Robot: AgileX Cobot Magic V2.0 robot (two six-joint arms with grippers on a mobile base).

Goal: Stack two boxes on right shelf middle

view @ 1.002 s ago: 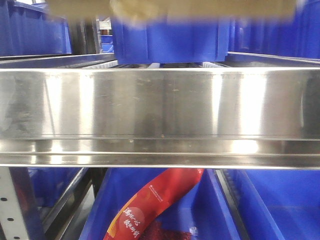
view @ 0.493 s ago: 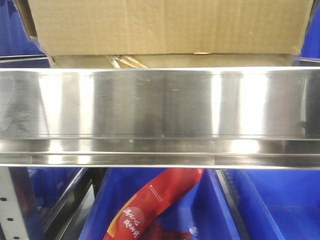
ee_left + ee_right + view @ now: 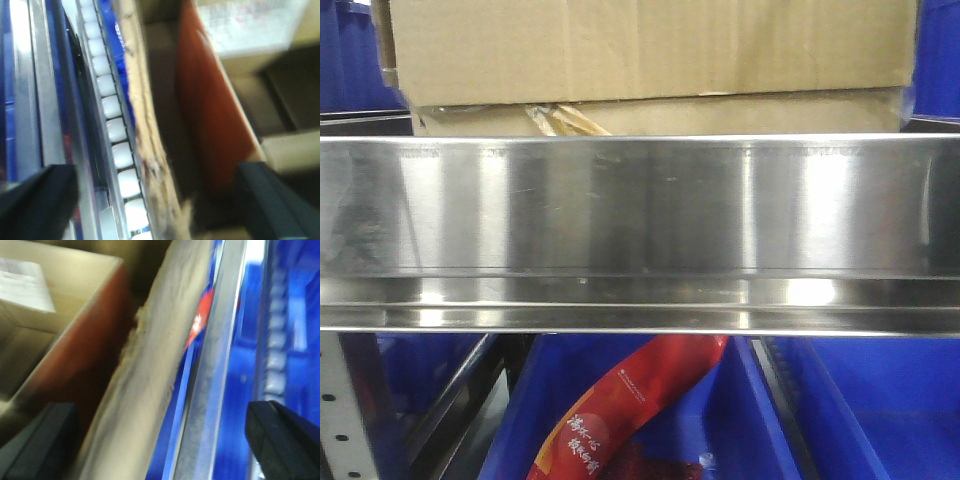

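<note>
The large brown corrugated cardboard box point(image 3: 650, 50) sat on the shiny stainless-steel shelf level point(image 3: 640, 210), just behind its broad mirror-like front lip, with a second layer of cardboard point(image 3: 720, 115) showing as a narrow band directly beneath it; whether that band was a separate carton or a flap could not be told from the front view. The box's long axis ran across the view, parallel to the lip.

The left pincer point(image 3: 150, 200) straddled the box's left wall, one dark finger point(image 3: 40, 200) outside over the white roller track point(image 3: 117, 150) and the other inside the open carton. The right pincer point(image 3: 160, 440) mirrored it on the right wall, its outer finger point(image 3: 285, 440) over the blue plastic bin point(image 3: 240, 390) side. Both stood spread wide, and though each bracketed a wall, neither visibly pinched it.

Judging from this, the box lay squarely between the two arms, neither nearer, so the next move likely called for an even release or push from both.
</note>
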